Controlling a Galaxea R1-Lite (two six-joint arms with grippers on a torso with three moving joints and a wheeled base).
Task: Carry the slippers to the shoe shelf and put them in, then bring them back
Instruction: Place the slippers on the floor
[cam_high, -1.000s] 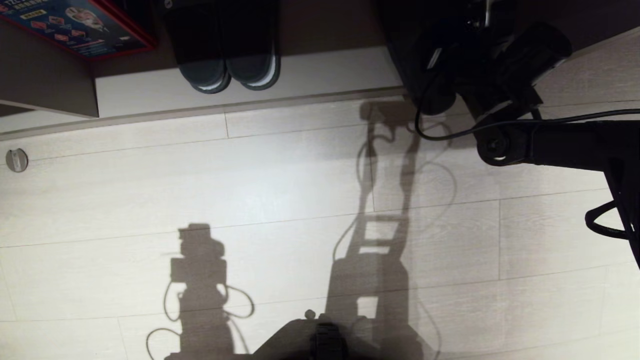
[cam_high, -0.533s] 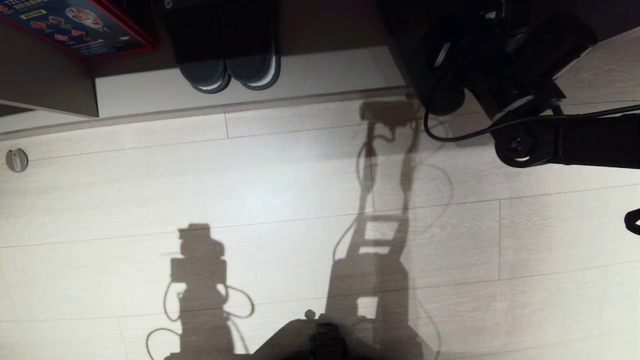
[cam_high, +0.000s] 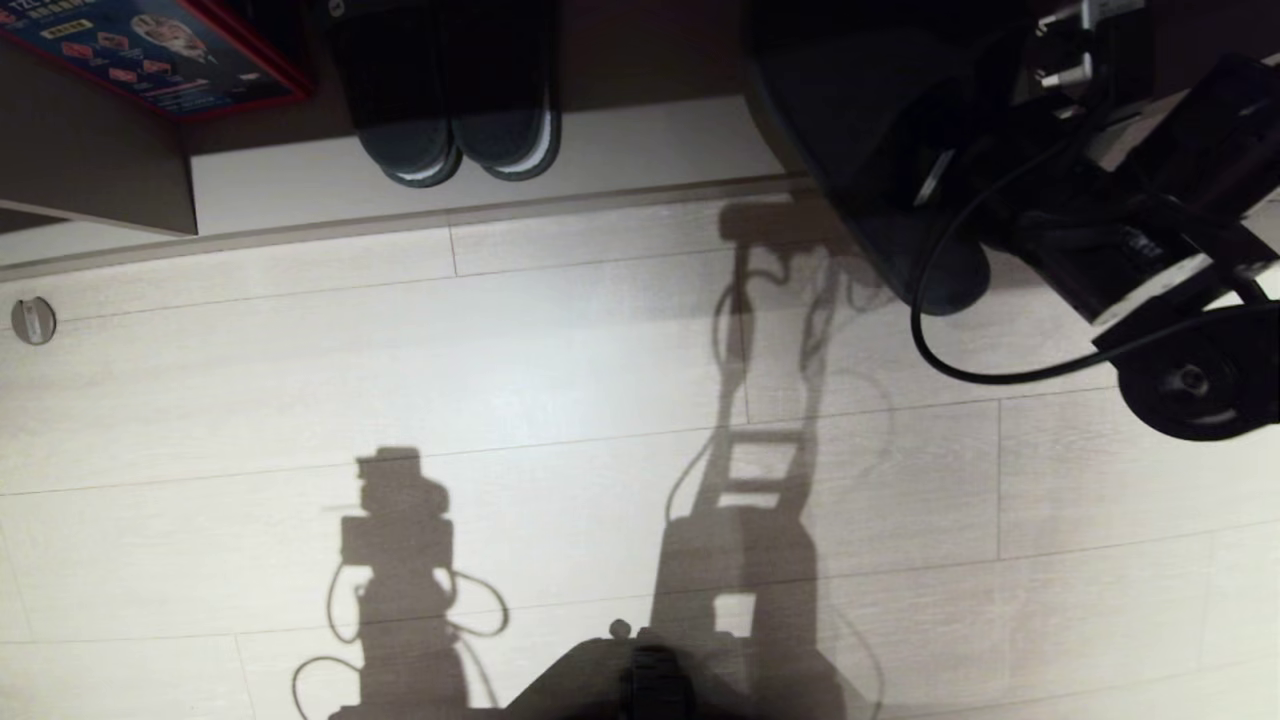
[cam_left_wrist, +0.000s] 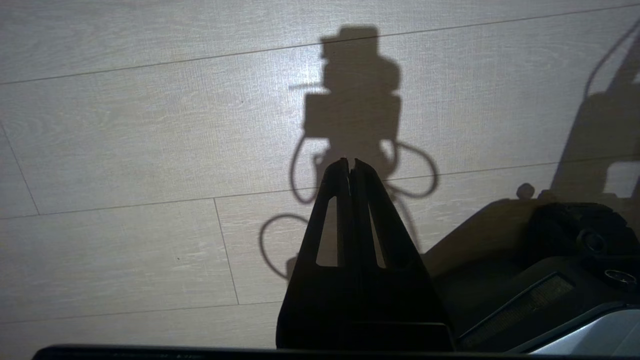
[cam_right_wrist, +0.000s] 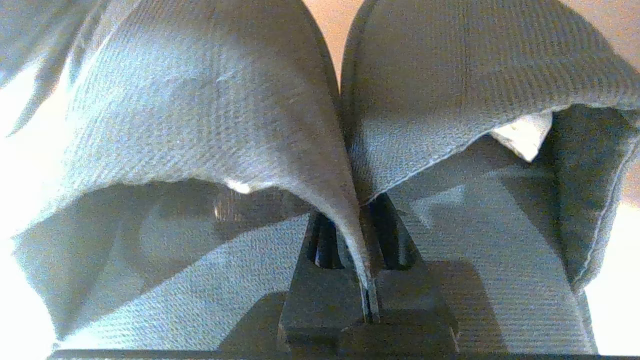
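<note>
Item: slippers (cam_right_wrist: 210, 115), grey-blue fabric pair, backless. Location: hanging from the right gripper (cam_right_wrist: 367, 235) at the upper right of the head view, toes down, above the floor (cam_high: 560, 380) just in front of the shoe shelf (cam_high: 600, 150). In the head view the pair reads only as a dark mass (cam_high: 880, 190).

Grip: jaws narrow, pinched on the two inner upper edges where the slippers meet, one finger inside each opening. Both hang from this single pinch.

Left gripper (cam_left_wrist: 350, 167): jaws closed on nothing, parked low over the floor.

Also present: a darker pair of slippers (cam_high: 455, 110) with white sole edges, standing in the shelf's lower opening; a red-edged box (cam_high: 150, 50) in the same compartment, to the left.

Step in hand, as judged: carrying. Whether this is the trip into the shelf or the trip away from it cannot be told from this position alone.

Next move calls for: a steady, level carry so the fabric does not slip from the pinch, clearance from the shelf edge, and release only once both soles rest flat.
</note>
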